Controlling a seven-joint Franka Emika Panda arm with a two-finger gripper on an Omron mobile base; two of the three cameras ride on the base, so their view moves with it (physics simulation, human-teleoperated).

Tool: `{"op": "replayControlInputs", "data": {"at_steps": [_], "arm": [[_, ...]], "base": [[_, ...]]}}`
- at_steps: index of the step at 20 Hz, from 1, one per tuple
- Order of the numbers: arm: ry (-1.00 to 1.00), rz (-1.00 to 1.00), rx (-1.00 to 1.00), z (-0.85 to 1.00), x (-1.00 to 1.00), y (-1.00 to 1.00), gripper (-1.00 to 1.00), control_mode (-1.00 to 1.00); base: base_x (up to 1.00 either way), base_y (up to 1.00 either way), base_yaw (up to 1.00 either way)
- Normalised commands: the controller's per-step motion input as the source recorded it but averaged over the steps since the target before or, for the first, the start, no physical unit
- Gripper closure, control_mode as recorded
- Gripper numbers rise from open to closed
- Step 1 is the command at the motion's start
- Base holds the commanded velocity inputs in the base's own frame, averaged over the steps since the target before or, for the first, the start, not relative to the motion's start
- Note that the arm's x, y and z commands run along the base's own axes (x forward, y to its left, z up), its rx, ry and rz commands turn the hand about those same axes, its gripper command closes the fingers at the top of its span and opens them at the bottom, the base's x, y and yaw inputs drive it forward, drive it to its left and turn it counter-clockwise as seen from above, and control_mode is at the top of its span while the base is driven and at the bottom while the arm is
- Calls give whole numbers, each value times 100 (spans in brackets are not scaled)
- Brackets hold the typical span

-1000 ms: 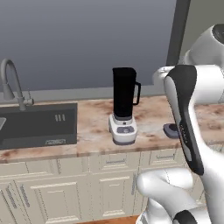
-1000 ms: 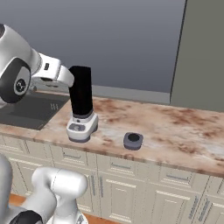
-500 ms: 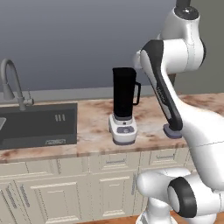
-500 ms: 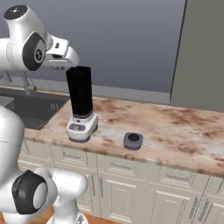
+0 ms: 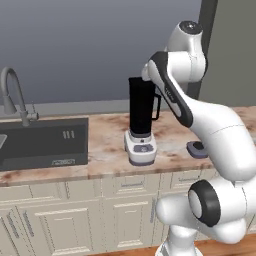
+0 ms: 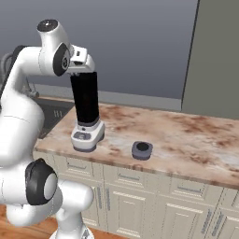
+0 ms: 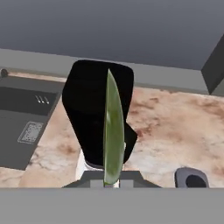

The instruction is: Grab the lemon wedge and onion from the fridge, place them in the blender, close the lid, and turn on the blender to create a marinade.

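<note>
The blender [image 5: 141, 107] is a tall black jug on a white base, standing on the counter; it also shows in the right base view [image 6: 85, 100] and the hand view [image 7: 94, 113]. My gripper [image 6: 85, 70] hangs just above the jug's open top. In the hand view the gripper [image 7: 112, 183] is shut on the lemon wedge [image 7: 113, 131], a thin yellow-green slice pointing down at the jug's mouth. The dark grey lid [image 6: 142, 149] lies on the counter to the right of the blender [image 5: 196, 148] [image 7: 191, 178]. A grey-green wall [image 6: 217, 56] stands at the far right. The onion is out of view.
A dark sink [image 5: 45, 140] with a curved tap [image 5: 12, 95] lies left of the blender. The marble counter [image 6: 186, 135] runs off to the right, with cream cabinets below. A grey wall is behind.
The arm has swung up and over, bringing the hand from beside the jug to just above its top. Blender, lid and base views have stayed put.
</note>
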Motion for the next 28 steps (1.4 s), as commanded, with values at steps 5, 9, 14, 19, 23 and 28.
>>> {"op": "replayControlInputs", "data": {"at_steps": [5, 9, 14, 19, 23, 28], "arm": [[7, 4, -1, -44, 58, 31, 100, -100], [8, 2, -2, -34, 31, 17, 100, -100], [7, 0, -3, -16, 20, 2, 100, -100], [1, 0, -1, -2, 33, 3, 100, -100], [0, 0, 0, 5, 21, 0, 100, -100], [0, 0, 0, 9, 18, 0, 100, -100]], "base": [[0, 0, 0], [0, 0, 0], [0, 0, 0], [0, 0, 0], [0, 0, 0], [0, 0, 0]]}}
